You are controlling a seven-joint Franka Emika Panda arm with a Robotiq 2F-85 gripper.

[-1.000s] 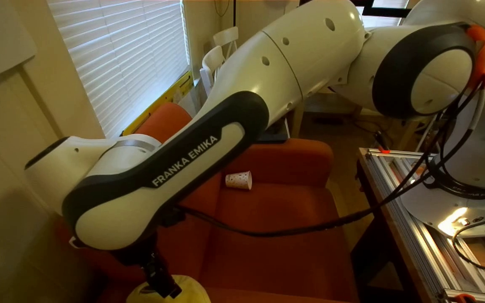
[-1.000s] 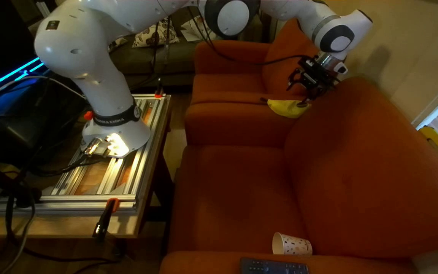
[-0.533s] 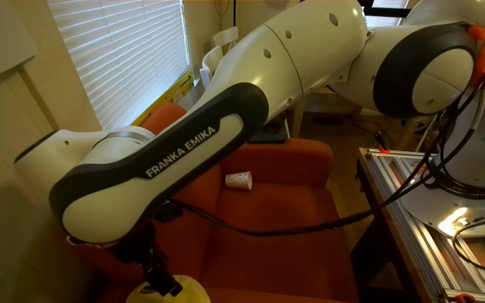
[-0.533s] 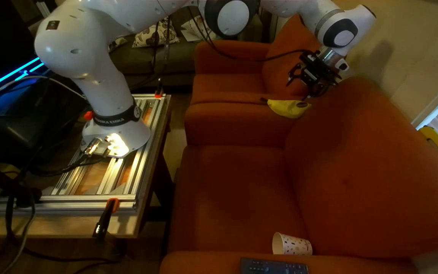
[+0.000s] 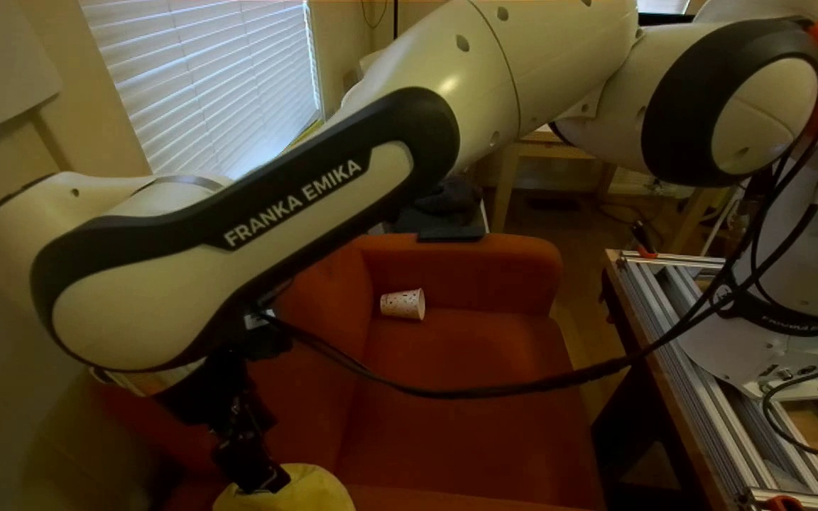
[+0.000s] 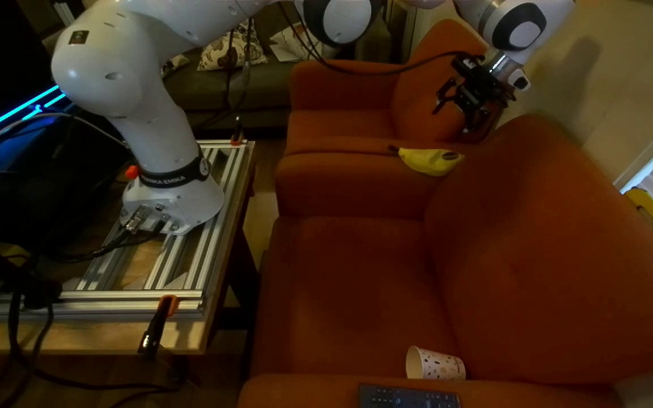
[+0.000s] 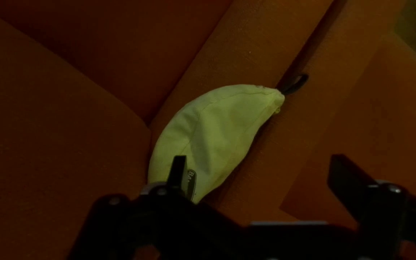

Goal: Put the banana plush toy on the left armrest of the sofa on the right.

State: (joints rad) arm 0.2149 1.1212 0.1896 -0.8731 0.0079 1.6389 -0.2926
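Gripper (image 6: 452, 117): my fingers (image 7: 347, 180) stand well spread, grasping nothing, a gap between them and the banana (image 6: 429, 162).
Banana: below me and a little towards my base (image 6: 173, 195), not centred in my grip; in the wrist view one finger overlaps its label (image 7: 191, 182) end, the other stands off to the side.
Stem (image 6: 393, 149): points towards my base, so the long axis runs roughly along the armrest (image 6: 343, 184), label end beside the backrest (image 6: 530, 238).
Armrest: bears the banana; I judge this the spot asked for, leaving me only to lift away without brushing the label end.
Arm (image 5: 295, 213): stretched out over the sofa (image 5: 480, 436), wrist (image 6: 516, 34) bent near the wall (image 6: 627, 107), gripper slanting down.
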